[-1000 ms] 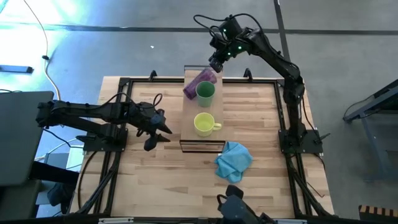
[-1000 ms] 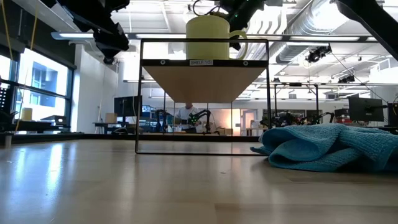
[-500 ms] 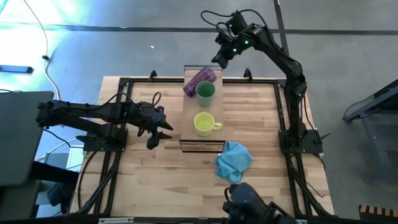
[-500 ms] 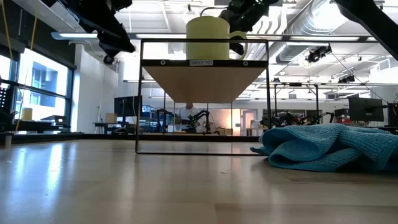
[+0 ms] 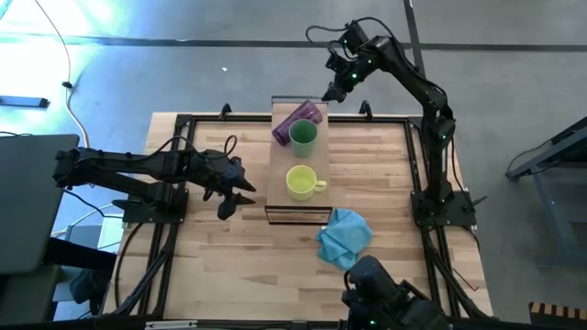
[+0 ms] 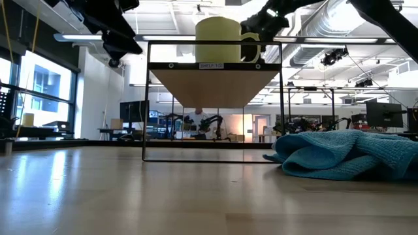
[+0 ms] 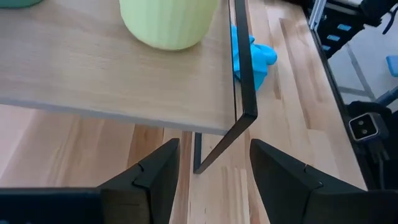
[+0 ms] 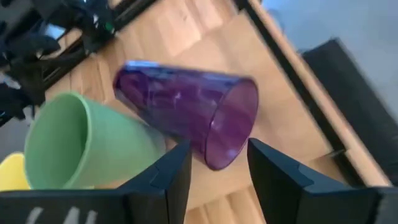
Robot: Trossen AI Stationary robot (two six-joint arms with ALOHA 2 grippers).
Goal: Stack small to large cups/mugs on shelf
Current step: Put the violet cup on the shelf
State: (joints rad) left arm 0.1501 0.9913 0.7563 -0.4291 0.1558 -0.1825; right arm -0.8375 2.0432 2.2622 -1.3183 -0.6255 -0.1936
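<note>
Your right gripper (image 5: 331,93), fingers apart and empty, hovers past the shelf's (image 5: 278,188) far end above the toppled purple tumbler (image 5: 295,120); I judge righting it comes next.

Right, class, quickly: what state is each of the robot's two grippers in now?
Left gripper: open, empty, beside the light-wood shelf board.
Right gripper: open, empty, above the tipped translucent purple tumbler.

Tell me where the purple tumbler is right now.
In the high view, the purple tumbler lies tipped on its side at the far end of the shelf, leaning against the green cup, with the right gripper just beyond it.
</note>
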